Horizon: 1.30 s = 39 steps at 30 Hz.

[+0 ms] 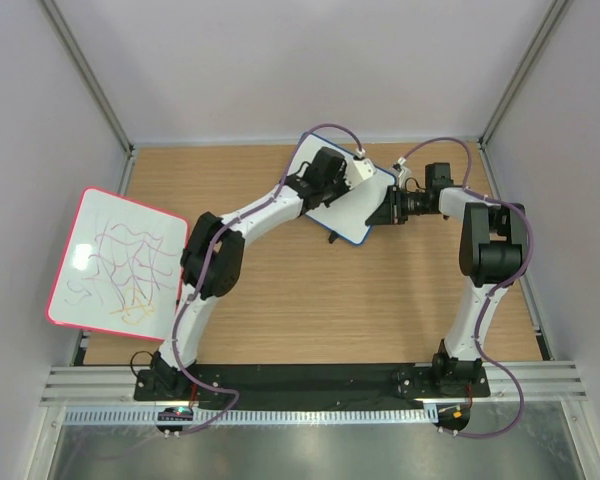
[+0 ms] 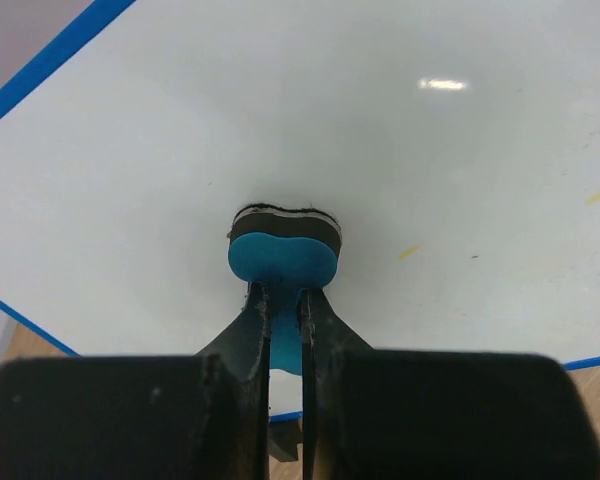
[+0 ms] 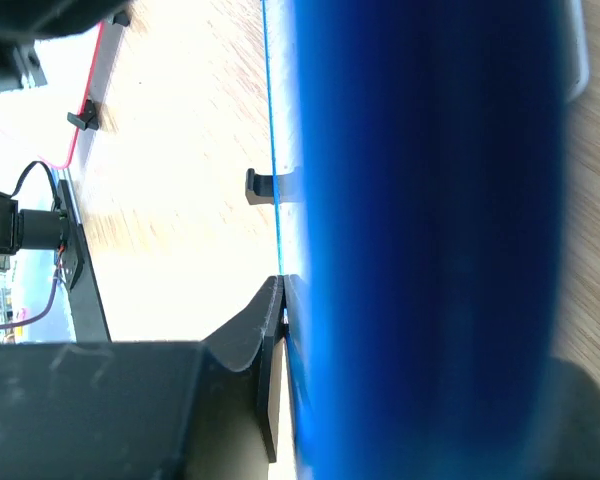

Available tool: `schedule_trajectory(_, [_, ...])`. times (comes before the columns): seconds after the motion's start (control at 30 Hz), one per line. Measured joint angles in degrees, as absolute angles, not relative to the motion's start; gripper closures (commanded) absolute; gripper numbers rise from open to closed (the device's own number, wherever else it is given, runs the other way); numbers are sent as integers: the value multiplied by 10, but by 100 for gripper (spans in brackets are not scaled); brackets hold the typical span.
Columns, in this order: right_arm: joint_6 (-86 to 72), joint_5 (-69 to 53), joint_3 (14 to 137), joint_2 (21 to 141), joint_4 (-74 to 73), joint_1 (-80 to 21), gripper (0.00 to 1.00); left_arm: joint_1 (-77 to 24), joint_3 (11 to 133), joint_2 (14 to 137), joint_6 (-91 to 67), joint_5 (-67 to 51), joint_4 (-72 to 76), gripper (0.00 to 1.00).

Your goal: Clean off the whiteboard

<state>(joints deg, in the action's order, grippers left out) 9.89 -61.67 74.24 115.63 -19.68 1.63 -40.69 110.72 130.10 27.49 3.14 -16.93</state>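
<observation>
Currently the small rectangular whiteboard with a thin blue frame [image 1: 358, 212] is over the far middle of the wooden table [image 1: 280, 310], its right edge pinched by the right gripper [image 1: 387, 208]. The left gripper [image 2: 283, 292], clamped on a blue-backed, black-felt eraser [image 2: 283, 255], presses it against the board face. Faint yellow strokes [image 2: 408, 252] lie just right of the pad in the left wrist view, so the left arm probably needs to wipe that way.

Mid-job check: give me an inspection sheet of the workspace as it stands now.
Surface: wooden table.
Job's things: whiteboard nearly clean, a few faint yellow flecks; blue eraser pressed on it.
Clutter: red-framed board, scribbled, overhanging the left edge.
Grippers: left gripper shut on the eraser; right gripper shut on the whiteboard's edge.
Cables: purple cables along both arms.
Surroundings: pale walls, metal posts.
</observation>
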Motion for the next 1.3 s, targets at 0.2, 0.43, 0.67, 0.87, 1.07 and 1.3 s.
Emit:
schedule_trajectory(0.2, [99, -617, 742, 1156, -196, 16, 99, -403, 1090, 1295, 276, 42, -159, 100])
schedule_trajectory(0.43, [99, -618, 740, 1156, -195, 16, 99, -437, 1047, 1281, 279, 76, -139, 100])
schedule_trajectory(0.67, [100, -618, 740, 1156, -193, 16, 99, -472, 1014, 1273, 285, 99, -138, 100])
schedule_trajectory(0.87, [100, -618, 739, 1155, -192, 16, 99, -469, 1004, 1269, 289, 98, -127, 100])
schedule_trajectory(1.07, [99, -617, 738, 1154, -187, 15, 99, -439, 1001, 1263, 289, 60, -126, 100])
schedule_trajectory(1.3, [97, -617, 736, 1153, -178, 13, 99, -356, 1013, 1264, 287, 47, -145, 100])
